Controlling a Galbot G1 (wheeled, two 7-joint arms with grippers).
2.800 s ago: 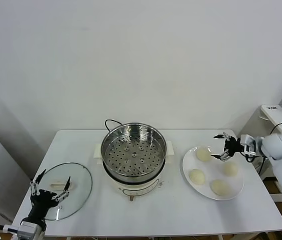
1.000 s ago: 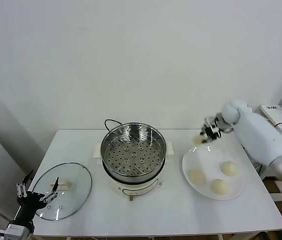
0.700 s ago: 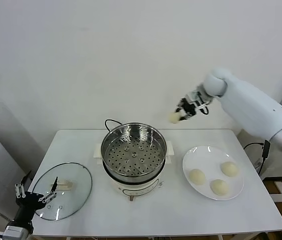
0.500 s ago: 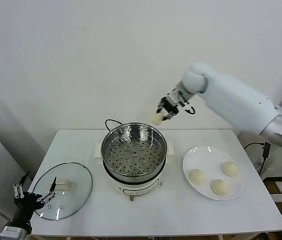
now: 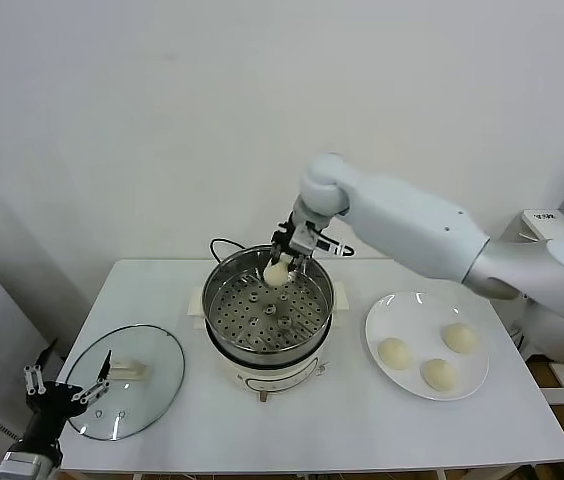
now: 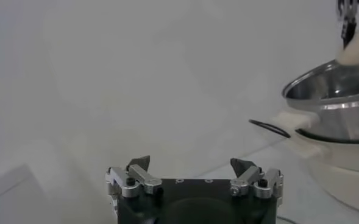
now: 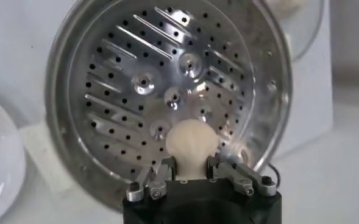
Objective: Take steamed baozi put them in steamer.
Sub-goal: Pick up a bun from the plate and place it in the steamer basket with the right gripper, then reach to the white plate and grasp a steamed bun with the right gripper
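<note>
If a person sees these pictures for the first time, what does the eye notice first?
First, the right hand holding a baozi over the back of the steamer, whose perforated floor is bare. Next, the white plate to the right with three more buns. The left hand waits open at the table's near-left edge, by the glass lid.

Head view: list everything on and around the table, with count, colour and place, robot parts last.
steamer: one, shiny steel on a cream base, table centre.
held baozi: one, cream-white, over the steamer's back rim.
plated baozi: three, cream-white, on the plate.
plate: one, white, right of the steamer.
glass lid: one, clear with a white handle, left of the steamer.
table: one, white.
right gripper: jaws shut on the held baozi.
left gripper: jaws open, at the table's front left corner.
</note>
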